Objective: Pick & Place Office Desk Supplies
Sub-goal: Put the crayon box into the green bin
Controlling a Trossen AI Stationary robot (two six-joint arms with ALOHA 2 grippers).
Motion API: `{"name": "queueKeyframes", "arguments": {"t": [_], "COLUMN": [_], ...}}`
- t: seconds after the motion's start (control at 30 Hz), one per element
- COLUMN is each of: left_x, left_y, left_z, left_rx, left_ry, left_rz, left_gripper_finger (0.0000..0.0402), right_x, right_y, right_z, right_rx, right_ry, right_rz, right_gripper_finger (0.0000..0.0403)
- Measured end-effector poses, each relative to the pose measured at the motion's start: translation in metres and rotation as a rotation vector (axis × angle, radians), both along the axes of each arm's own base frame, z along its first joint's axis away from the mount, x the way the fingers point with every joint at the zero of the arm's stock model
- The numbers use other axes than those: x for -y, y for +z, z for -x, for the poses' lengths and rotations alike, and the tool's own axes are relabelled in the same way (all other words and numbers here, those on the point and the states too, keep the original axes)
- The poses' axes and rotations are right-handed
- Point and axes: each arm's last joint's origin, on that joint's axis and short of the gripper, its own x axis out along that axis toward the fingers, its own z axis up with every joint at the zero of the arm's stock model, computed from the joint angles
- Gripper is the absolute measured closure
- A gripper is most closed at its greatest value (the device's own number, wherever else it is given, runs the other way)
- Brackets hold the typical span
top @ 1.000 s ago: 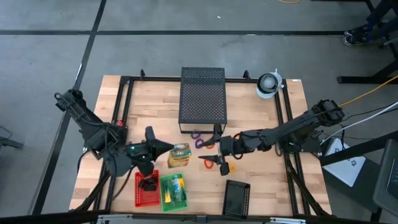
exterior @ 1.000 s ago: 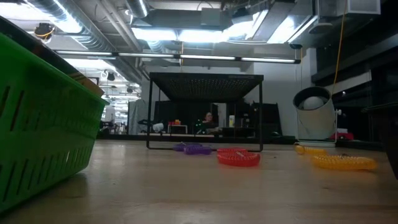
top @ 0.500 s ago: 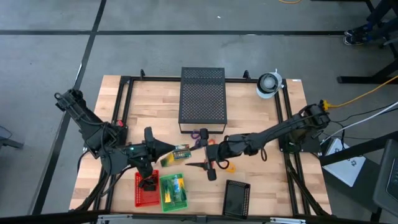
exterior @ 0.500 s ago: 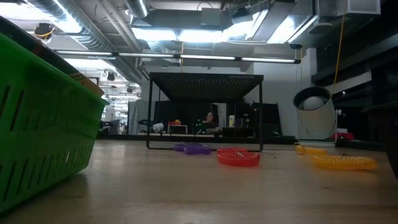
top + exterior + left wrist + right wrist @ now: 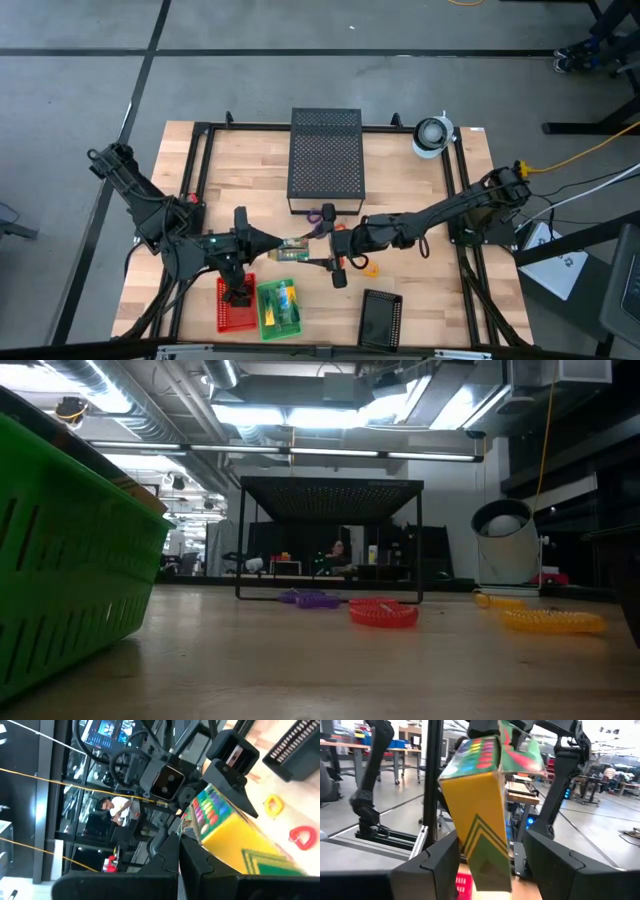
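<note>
A yellow-and-green crayon box (image 5: 292, 250) hangs above the table's middle between my two grippers. My left gripper (image 5: 272, 245) is shut on it. My right gripper (image 5: 322, 258) faces it from the table's right side and is open. In the right wrist view its fingers stand on either side of the box's far end (image 5: 487, 820), with narrow gaps showing. A purple ring (image 5: 310, 598), a red ring (image 5: 383, 613) and yellow rings (image 5: 555, 621) lie flat on the wood. Neither gripper shows in the low view. My left gripper pinches the crayon box between its two fingers at the end nearest it (image 5: 220, 845). The fingers come about level from the table's left side and lie along the box. The box is lifted clear of the table, and its other end points at my right gripper.
A red basket (image 5: 236, 303) with black clips and a green basket (image 5: 278, 308) with another crayon box stand at the near edge. The black perforated metal box (image 5: 325, 160) stands at the far middle, a black mesh tray (image 5: 381, 318) at the near right, and a white roll (image 5: 432, 135) at the far right corner.
My right gripper has moved toward the table's left, up to the crayon box, then stopped. My left gripper has turned its wrist in place, and the box has turned with it, showing a narrower side from above.
</note>
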Motion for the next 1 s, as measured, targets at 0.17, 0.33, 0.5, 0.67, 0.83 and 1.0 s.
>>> {"name": "queueKeyframes", "arguments": {"t": [0.17,0.33,0.5,0.67,0.83,1.0], "left_x": [-0.004,-0.01,-0.013,-0.014,-0.013,-0.009], "left_y": [0.001,0.001,0.002,0.001,0.002,0.002], "left_z": [-0.004,-0.008,-0.01,-0.012,-0.011,-0.008], "left_rx": [0.005,0.002,0.002,-0.001,0.004,0.017], "left_ry": [-0.017,-0.01,-0.021,-0.022,-0.021,0.025], "left_rz": [0.018,0.023,0.024,0.022,0.021,0.007], "left_gripper_finger": [0.04,0.04,0.04,0.04,0.04,0.04], "right_x": [0.0,0.0,0.0,0.0,0.0,0.001], "right_y": [0.002,0.002,0.002,0.002,0.002,0.002], "right_z": [0.0,0.0,0.0,0.0,0.0,0.0], "right_rx": [0.02,0.025,0.024,0.024,0.024,0.02], "right_ry": [0.01,0.01,0.01,0.009,0.006,-0.016], "right_rz": [0.0,-0.001,-0.002,-0.005,-0.006,-0.007], "right_gripper_finger": [0.0186,0.0186,0.0186,0.0217,0.0283,0.029]}}
